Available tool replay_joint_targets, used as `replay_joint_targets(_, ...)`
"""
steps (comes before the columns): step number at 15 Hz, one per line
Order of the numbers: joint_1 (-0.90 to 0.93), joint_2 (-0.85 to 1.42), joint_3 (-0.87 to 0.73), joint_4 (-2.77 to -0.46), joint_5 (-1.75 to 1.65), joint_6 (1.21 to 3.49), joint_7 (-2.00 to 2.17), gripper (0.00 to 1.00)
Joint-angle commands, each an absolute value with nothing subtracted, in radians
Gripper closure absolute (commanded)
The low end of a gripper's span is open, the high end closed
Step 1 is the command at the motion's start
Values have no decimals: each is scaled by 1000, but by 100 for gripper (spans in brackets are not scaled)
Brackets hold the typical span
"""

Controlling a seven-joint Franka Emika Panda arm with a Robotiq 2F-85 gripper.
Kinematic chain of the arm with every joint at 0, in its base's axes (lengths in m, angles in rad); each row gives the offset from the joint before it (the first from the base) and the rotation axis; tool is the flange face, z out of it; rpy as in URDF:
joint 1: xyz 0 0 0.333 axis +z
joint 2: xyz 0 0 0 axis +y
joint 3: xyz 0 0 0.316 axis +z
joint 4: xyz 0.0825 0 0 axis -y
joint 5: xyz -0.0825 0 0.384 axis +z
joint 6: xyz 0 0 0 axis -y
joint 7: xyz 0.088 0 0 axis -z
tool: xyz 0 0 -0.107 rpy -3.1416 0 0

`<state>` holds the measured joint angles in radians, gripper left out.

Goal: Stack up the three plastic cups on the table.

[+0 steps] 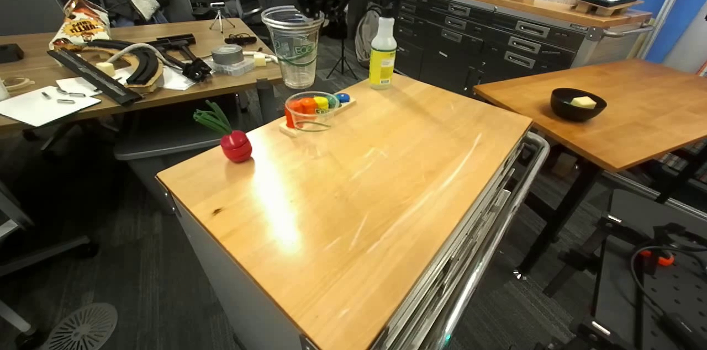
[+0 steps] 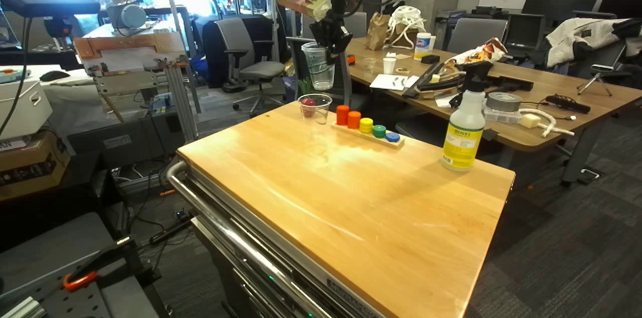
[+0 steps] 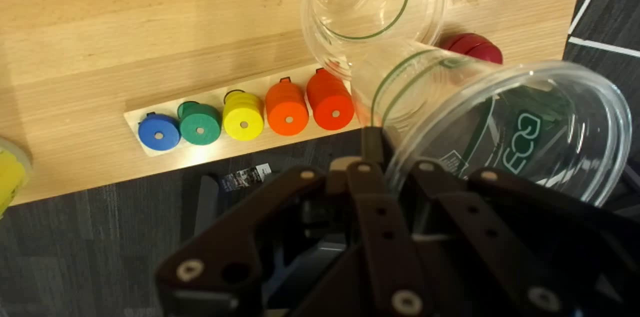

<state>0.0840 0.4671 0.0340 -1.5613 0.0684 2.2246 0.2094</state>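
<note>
Nearly closed, the fingers (image 3: 367,179) are clamped over one rim side of seemingly two nested ECO-printed plastic cups (image 1: 296,52), presumably so their base is left free to be inserted. Below the fingers, another plastic cup (image 2: 318,111) is stood mouth-up on the desk (image 2: 321,197), perhaps as receiver.

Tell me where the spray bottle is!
In an exterior view, the spray bottle stands on the right, near the far edge of the light wood table; its nearest neighbour is the blue disc.
</note>
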Motion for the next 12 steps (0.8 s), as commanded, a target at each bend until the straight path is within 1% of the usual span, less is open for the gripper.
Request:
replay_joint_targets(1,98,401,26,-1603,44,2214,216,99)
replay_joint_targets(7,88,397,19,-1620,46,2097,222,99)
replay_joint_targets(12,76,413,28,-1643,68,2134,179,99)
